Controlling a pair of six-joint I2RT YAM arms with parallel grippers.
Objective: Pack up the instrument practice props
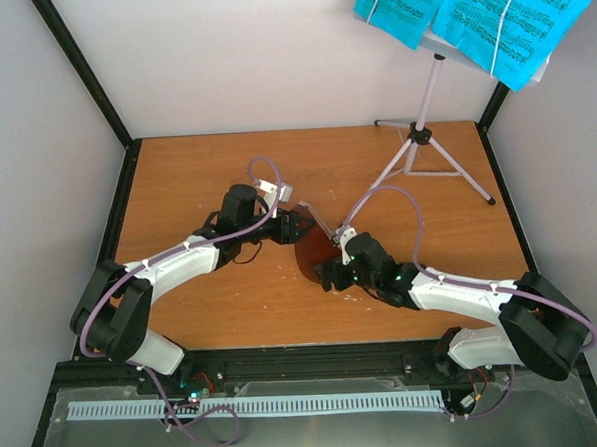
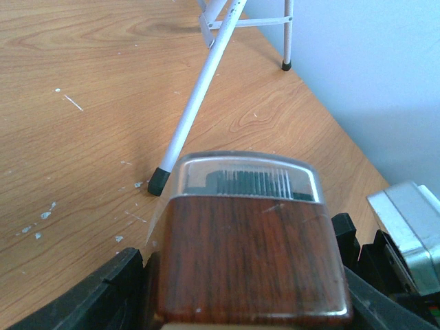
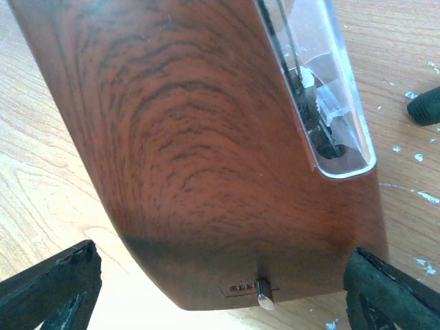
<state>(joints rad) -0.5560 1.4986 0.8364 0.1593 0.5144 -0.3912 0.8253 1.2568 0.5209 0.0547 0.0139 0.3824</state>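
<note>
Evidently nothing looks packed yet. Mid-width above the table (image 1: 196,169), the metronome (image 1: 315,255) hangs pinched by the left fingers (image 2: 103,295), while the right fingers (image 3: 48,282) stand spread around it. By the far right corner, the music stand (image 1: 424,137) stands unfolded, sheet-music pages (image 1: 498,18) on it.

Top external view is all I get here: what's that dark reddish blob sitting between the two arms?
Observer: A wood-grain metronome; its clear cover shows the mechanism inside.
Operator: Is either arm holding it?
Observer: The left gripper looks clamped against both of its sides.
Operator: And the other arm?
Observer: The right gripper only straddles it, jaws wide, with bare table showing beside one finger.
</note>
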